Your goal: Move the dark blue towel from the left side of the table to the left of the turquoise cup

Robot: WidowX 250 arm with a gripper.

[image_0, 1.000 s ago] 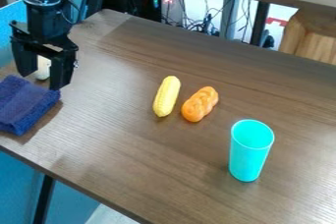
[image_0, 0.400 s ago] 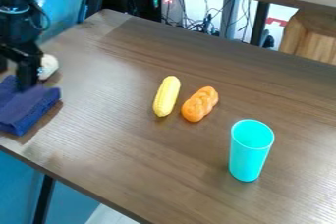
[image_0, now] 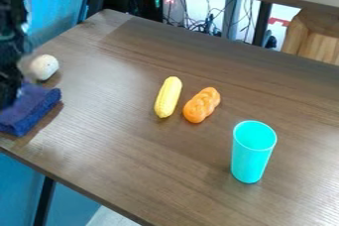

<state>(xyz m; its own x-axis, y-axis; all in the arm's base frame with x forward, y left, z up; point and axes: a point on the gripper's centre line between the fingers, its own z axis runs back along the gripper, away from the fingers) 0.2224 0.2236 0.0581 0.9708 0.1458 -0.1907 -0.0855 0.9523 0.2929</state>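
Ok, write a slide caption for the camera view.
Black gripper at a folded blue towel, near a rounded white object; yellow toy corn, orange braided bread and turquoise cup rightward.

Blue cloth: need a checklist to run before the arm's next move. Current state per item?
1. Blue cloth on the table: ok.
2. Gripper clear of the cloth in camera view: not ok, overlaps its left part.
3. Gripper contact with cloth: cannot tell.
4. White rounded object off the cloth: ok, beyond it toward the table's far side.
5. Yellow corn and orange braided piece apart: ok, narrow gap.
6. Turquoise cup upright: ok.
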